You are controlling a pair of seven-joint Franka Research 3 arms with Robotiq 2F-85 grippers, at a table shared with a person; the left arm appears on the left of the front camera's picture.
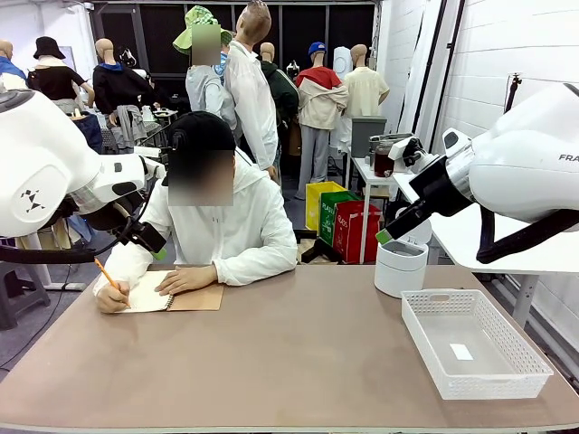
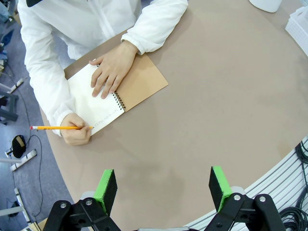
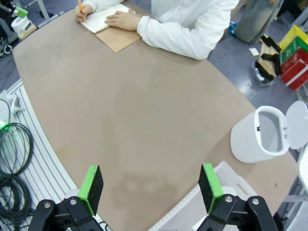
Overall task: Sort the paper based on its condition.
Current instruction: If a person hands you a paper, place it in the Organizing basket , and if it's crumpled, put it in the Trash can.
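Sorting has not begun: the paper (image 1: pixel 149 291) is a page in the notebook (image 1: pixel 197 297) at ten o'clock, under the person's hand (image 1: pixel 185 280). Left gripper (image 2: pixel 163 185) and right gripper (image 3: pixel 151 185) hang with jaws apart, empty; bin (image 1: pixel 400 268) and basket (image 1: pixel 422 336) at three o'clock await sheets.

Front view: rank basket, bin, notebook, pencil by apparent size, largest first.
1. basket
2. bin and notebook: about alike; the notebook lies flat, partly under a hand, so no ranking
3. pencil
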